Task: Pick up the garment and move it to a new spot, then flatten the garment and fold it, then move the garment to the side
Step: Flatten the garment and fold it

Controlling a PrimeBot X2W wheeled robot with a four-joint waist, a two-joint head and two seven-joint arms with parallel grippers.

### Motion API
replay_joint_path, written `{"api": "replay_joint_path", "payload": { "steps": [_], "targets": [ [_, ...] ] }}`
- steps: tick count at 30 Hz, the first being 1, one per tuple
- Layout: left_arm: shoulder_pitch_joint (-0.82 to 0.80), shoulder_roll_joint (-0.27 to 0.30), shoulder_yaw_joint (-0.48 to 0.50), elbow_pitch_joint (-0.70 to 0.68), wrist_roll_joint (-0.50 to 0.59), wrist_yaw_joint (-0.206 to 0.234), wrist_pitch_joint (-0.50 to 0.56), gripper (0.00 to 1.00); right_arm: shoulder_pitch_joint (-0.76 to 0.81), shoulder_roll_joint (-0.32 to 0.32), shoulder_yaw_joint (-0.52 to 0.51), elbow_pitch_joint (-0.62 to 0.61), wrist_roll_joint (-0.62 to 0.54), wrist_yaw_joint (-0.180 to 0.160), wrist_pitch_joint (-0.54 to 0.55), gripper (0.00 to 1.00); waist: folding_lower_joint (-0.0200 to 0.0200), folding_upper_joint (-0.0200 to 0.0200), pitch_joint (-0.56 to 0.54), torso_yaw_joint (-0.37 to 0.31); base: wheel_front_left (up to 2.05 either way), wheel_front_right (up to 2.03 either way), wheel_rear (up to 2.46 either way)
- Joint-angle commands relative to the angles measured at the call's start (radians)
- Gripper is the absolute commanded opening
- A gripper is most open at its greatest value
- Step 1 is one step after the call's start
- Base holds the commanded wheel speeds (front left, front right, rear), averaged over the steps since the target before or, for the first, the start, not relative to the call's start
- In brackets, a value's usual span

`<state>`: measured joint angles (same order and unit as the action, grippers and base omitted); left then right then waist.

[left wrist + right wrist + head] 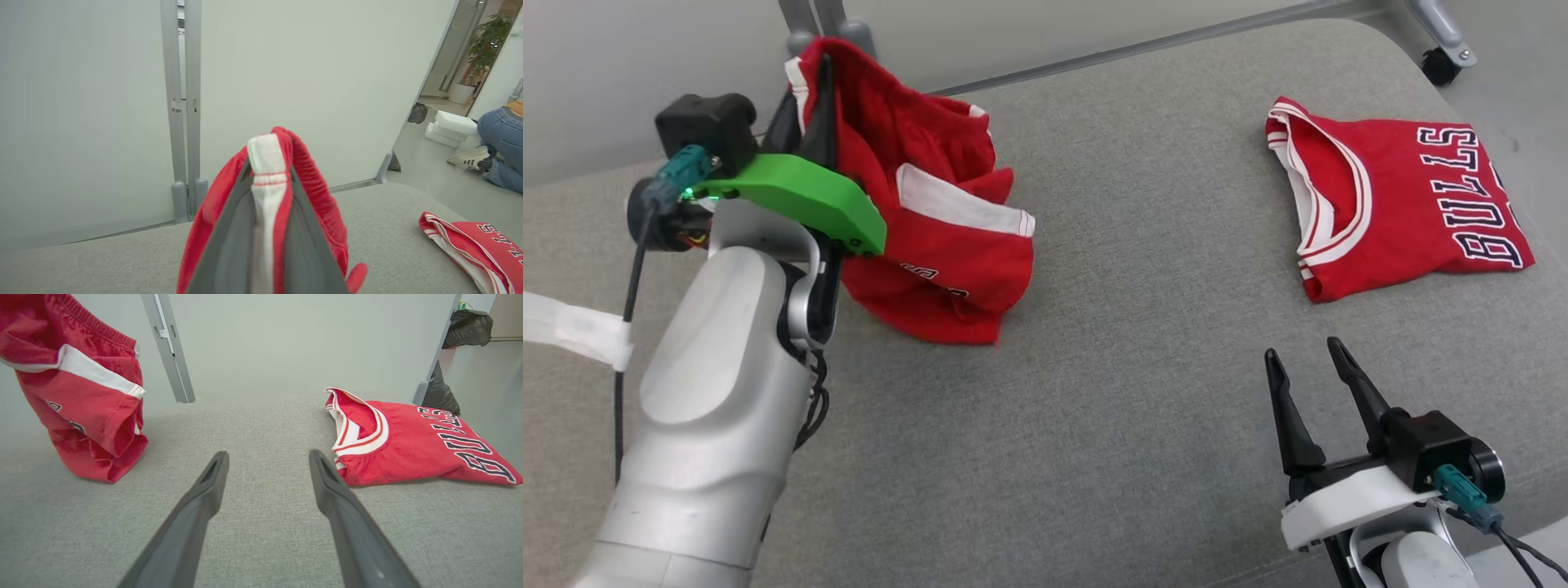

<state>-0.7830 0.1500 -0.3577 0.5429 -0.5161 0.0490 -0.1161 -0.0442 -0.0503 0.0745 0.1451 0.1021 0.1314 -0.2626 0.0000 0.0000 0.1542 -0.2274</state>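
Head view: left hand (pixel 827 67) dangles red shorts (pixel 935 237) vertically, waistband up.

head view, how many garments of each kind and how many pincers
red shorts: 1
red jersey: 1
pincers: 2 (left pincer shut on the red shorts, right pincer open)
total: 4

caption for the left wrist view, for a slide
Left gripper shut on the red shorts, grey cushion below, folded Bulls jersey at right.
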Motion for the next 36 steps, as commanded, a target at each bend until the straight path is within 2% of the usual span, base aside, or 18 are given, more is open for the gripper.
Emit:
{"api": "replay_joint_path", "payload": {
  "steps": [1, 8, 15, 20, 24, 28, 30, 36],
  "targets": [
    [0.002, 0.015, 0.009, -0.029, 0.002, 0.012, -0.01, 0.0, 0.016, -0.001, -0.003, 0.002, -0.008, -0.002, -0.003, 1.0, 0.0, 0.0, -0.023, 0.021, 0.0, 0.0, 0.0],
    [0.047, 0.045, 0.008, -0.189, 0.004, 0.044, 0.025, 0.0, 0.045, -0.001, -0.01, 0.01, -0.011, -0.002, -0.003, 1.0, 0.0, 0.0, -0.076, 0.06, 0.0, 0.0, 0.0],
    [0.116, 0.091, 0.004, -0.348, -0.011, 0.062, 0.113, 0.0, 0.065, -0.001, -0.003, 0.011, -0.008, -0.002, -0.003, 1.0, 0.0, 0.0, -0.12, 0.098, 0.0, 0.0, 0.0],
    [0.141, 0.141, 0.026, -0.44, -0.018, 0.076, 0.169, 0.0, 0.069, -0.006, 0.004, 0.011, -0.006, -0.002, -0.003, 1.0, 0.0, 0.0, -0.126, 0.105, 0.0, 0.0, 0.0],
    [0.159, 0.154, 0.016, -0.468, 0.001, 0.1, 0.196, 0.0, 0.064, -0.006, 0.015, 0.009, -0.003, -0.002, -0.003, 1.0, 0.0, 0.0, -0.11, 0.1, 0.0, 0.0, 0.0],
    [0.182, 0.105, -0.051, -0.442, 0.022, 0.102, 0.192, 0.0, 0.055, -0.007, 0.024, 0.015, 0.004, -0.002, -0.003, 1.0, 0.0, 0.0, -0.085, 0.084, 0.0, 0.0, 0.0],
    [0.188, 0.07, -0.101, -0.398, 0.035, 0.088, 0.186, 0.0, 0.041, -0.008, 0.033, 0.017, 0.007, -0.002, -0.003, 1.0, 0.0, 0.0, -0.068, 0.071, 0.0, 0.0, 0.0],
    [0.185, -0.047, -0.267, -0.211, 0.07, 0.005, 0.144, 0.0, 0.007, -0.007, 0.055, 0.023, 0.024, -0.002, -0.003, 1.0, 0.0, 0.0, -0.018, -0.002, 0.0, 0.0, 0.0]
  ]
}}
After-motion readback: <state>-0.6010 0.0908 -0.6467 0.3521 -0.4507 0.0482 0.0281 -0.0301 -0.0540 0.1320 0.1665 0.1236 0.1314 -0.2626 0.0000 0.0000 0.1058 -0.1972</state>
